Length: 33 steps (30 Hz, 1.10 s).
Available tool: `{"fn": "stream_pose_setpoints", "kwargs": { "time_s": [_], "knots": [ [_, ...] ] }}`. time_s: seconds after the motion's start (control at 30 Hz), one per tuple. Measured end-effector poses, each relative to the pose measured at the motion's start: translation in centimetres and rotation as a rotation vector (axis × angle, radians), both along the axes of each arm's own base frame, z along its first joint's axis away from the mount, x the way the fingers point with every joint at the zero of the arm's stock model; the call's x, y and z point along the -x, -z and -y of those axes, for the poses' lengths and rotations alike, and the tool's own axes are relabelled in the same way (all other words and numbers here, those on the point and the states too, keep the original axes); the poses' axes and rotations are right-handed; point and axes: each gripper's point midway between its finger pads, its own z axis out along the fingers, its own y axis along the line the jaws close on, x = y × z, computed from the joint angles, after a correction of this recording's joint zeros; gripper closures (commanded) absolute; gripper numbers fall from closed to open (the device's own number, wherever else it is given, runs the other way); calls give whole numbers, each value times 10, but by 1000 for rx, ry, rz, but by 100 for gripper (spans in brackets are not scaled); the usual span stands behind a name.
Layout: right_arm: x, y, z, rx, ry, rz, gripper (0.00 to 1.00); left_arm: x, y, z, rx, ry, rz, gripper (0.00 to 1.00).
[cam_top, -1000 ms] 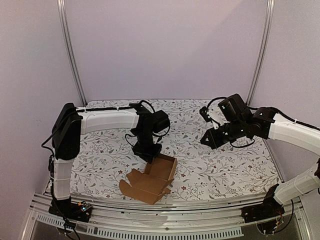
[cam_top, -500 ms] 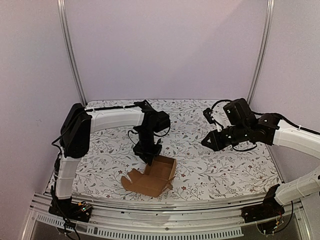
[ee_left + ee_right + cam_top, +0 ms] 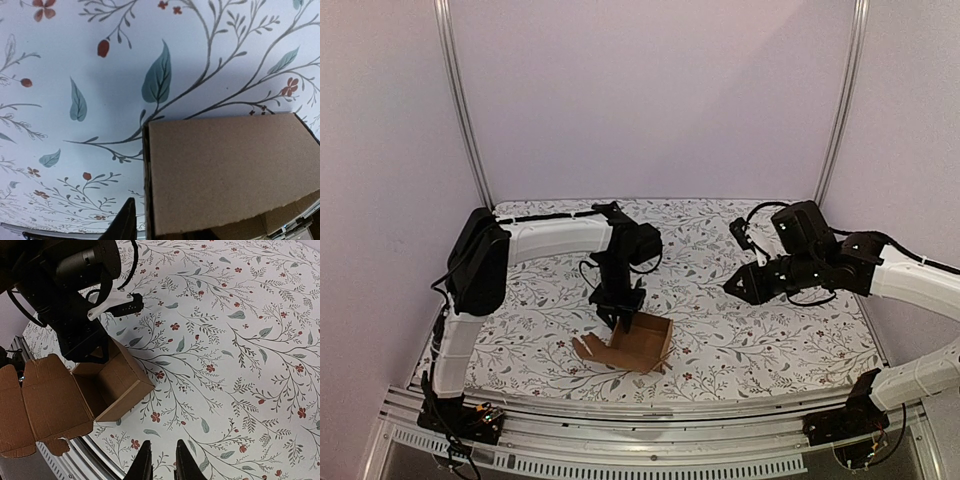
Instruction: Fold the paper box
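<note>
Since a second ago the paper box (image 3: 642, 345) has stayed nearly in place, and its open lid panel now stands more raised than flat. The left pincer (image 3: 620, 318) sits at the box's rear-left wall, one dark finger (image 3: 125, 222) just beside the cardboard, but I cannot tell whether it grips. The right pincer (image 3: 733, 284) hovers well apart to the right, its fingers a narrow slit apart and holding nothing.
</note>
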Motion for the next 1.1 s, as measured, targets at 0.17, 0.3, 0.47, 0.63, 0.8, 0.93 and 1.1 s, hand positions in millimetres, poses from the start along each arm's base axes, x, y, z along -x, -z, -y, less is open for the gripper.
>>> {"fn": "stream_pose_setpoints", "kwargs": {
  "time_s": [0.17, 0.3, 0.47, 0.63, 0.8, 0.93, 1.1],
  "knots": [
    [2, -5, -5, -31, -14, 0, 79, -3, -8, 2, 12, -6, 21, 60],
    [8, -6, -13, -44, -40, -3, 78, -5, -22, 2, 34, -8, 46, 58],
    [20, 11, -31, -18, -87, -47, 86, -10, -49, 0, 68, 12, 112, 59],
    [35, 42, -47, 33, -126, -128, 99, -28, -65, -6, 68, 47, 203, 82],
    [56, 76, -55, 35, -147, -247, 100, -59, -64, -5, 107, 51, 276, 100],
    [72, 100, -57, 27, -148, -349, 100, -88, -56, -2, 158, 32, 321, 100],
    [92, 118, -70, -12, -150, -444, 100, -111, -40, 8, 223, 36, 353, 100]
  ]
}}
